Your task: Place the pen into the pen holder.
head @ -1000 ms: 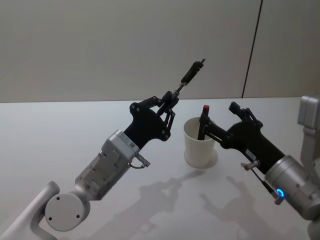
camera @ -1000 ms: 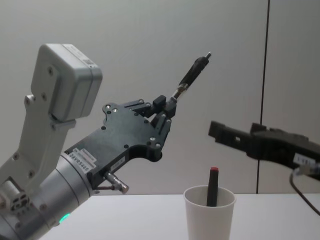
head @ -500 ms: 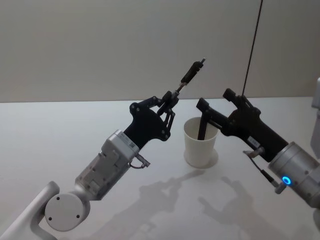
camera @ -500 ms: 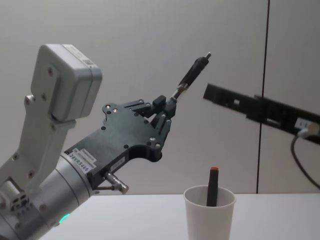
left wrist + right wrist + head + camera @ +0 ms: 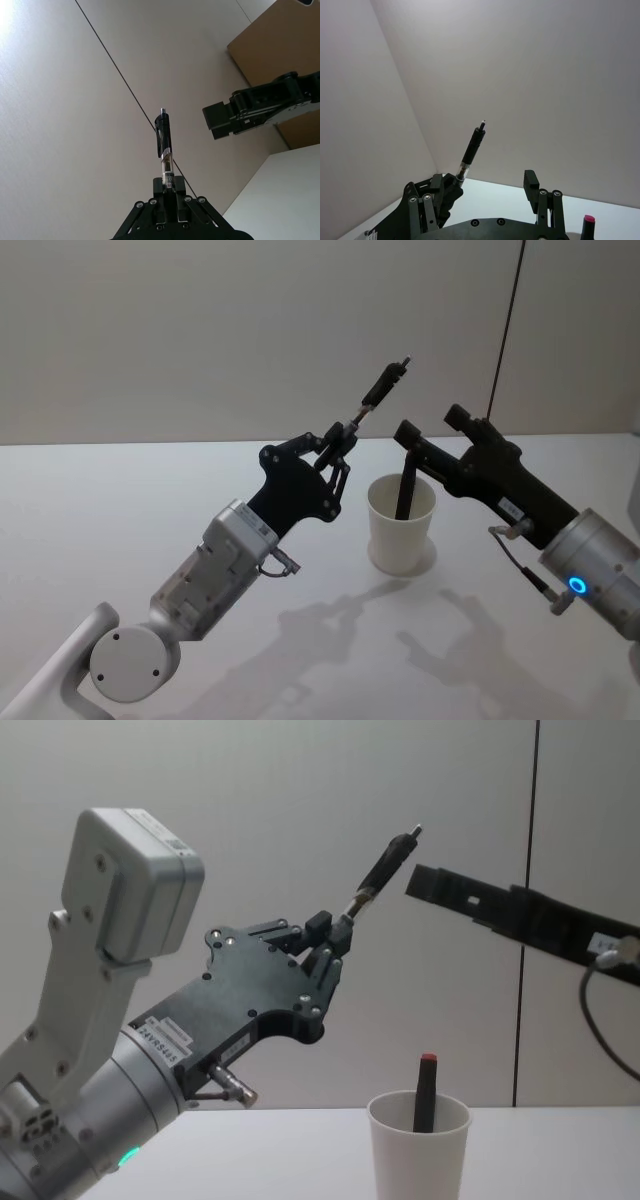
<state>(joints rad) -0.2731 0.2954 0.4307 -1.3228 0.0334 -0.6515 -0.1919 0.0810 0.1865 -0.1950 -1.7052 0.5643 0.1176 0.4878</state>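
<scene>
The left gripper (image 5: 340, 443) grips a pen (image 5: 386, 387) that slants up past its fingers. Below, to its right, the cup (image 5: 402, 525) stands on the table (image 5: 120, 510), holding a red-capped pen (image 5: 425, 1092). The right gripper (image 5: 428, 426) hovers over the cup, spread and empty.

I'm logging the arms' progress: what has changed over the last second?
The open right gripper rose from beside the red-capped pen in the pen holder to about level with the raised black pen. The left gripper, shut on the black pen, and the pen holder with its red-capped pen stayed put.
</scene>
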